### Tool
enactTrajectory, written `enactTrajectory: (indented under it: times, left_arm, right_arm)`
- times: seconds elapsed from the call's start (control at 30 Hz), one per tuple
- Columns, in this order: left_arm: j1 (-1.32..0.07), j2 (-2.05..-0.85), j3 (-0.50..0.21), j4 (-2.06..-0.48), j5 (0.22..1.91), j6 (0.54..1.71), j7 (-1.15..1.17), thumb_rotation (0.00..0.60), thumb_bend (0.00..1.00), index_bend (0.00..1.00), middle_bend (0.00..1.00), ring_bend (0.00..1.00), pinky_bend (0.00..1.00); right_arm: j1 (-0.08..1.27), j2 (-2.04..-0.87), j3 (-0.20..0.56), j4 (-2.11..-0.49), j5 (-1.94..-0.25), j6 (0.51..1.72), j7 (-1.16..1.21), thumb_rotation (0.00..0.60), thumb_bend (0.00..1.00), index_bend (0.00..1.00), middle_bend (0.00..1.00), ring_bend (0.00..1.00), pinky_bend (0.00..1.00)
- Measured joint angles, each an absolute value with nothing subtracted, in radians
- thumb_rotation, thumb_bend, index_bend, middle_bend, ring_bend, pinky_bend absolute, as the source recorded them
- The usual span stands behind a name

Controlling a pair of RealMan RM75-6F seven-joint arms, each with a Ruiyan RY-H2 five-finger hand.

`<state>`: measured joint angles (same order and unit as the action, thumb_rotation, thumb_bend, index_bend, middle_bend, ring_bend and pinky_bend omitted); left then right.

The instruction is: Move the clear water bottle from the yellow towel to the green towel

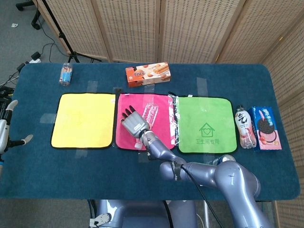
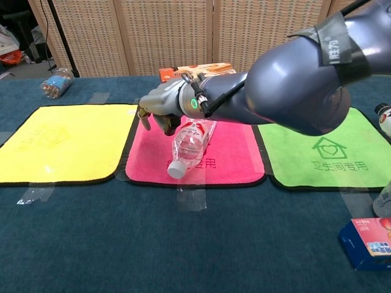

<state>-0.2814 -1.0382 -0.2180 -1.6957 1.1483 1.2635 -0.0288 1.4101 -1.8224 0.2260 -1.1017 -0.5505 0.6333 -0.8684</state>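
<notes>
The clear water bottle [image 1: 151, 111] [image 2: 190, 143] lies on its side on the pink towel [image 1: 163, 129] [image 2: 229, 152], its white cap toward the front edge. It is on neither the yellow towel [image 1: 84, 120] [image 2: 58, 143] to the left nor the green towel [image 1: 205, 124] [image 2: 324, 152] to the right. My right hand [image 1: 133, 122] [image 2: 160, 110] hovers low over the pink towel, just left of the bottle's upper body. Its fingers are spread and hold nothing. My left hand [image 1: 5, 129] is at the far left table edge, fingers apart and empty.
An orange biscuit box [image 1: 147, 74] [image 2: 183, 72] lies behind the pink towel. A small jar [image 1: 66, 74] [image 2: 54, 83] lies at the back left. A pink drink bottle [image 1: 245, 127], a cookie box [image 1: 265, 128], a can [image 1: 227, 159] and a blue snack box [image 2: 369, 241] crowd the right side.
</notes>
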Motion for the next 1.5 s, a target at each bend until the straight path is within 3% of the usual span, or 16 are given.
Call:
enactTrajectory:
  times: [0.27,0.6,0.93,1.5]
  left_arm:
    - [-0.284,-1.035,-0.218,-1.697,1.148,1.256,-0.037,0.6,0.17,0.0,0.0,0.0,0.0]
    - [-0.28,-1.026,-0.211,-1.708,1.173,1.257,-0.056,0.6,0.17,0.0,0.0,0.0,0.0]
    - [-0.279,-1.019,-0.209,-1.707,1.184,1.251,-0.081,0.6,0.2,0.0,0.0,0.0,0.0]
    - [-0.28,-1.014,-0.199,-1.716,1.208,1.248,-0.096,0.6,0.2,0.0,0.0,0.0,0.0]
  right_arm:
    - [1.45,-1.821,0.184,-1.102,-0.479,0.662,-0.929,0.6,1.0,0.36,0.25,0.11,0.12]
    - [1.496,-1.777,0.123,-1.184,-0.307,0.712,-1.025,0.6,1.0,0.37,0.25,0.11,0.12]
    - [1.518,-1.766,0.068,-1.189,-0.228,0.723,-1.075,0.6,1.0,0.4,0.33,0.17,0.17]
    - [1.554,-1.682,-0.068,-1.343,-0.078,0.812,-1.223,0.6,1.0,0.41,0.35,0.18,0.18]
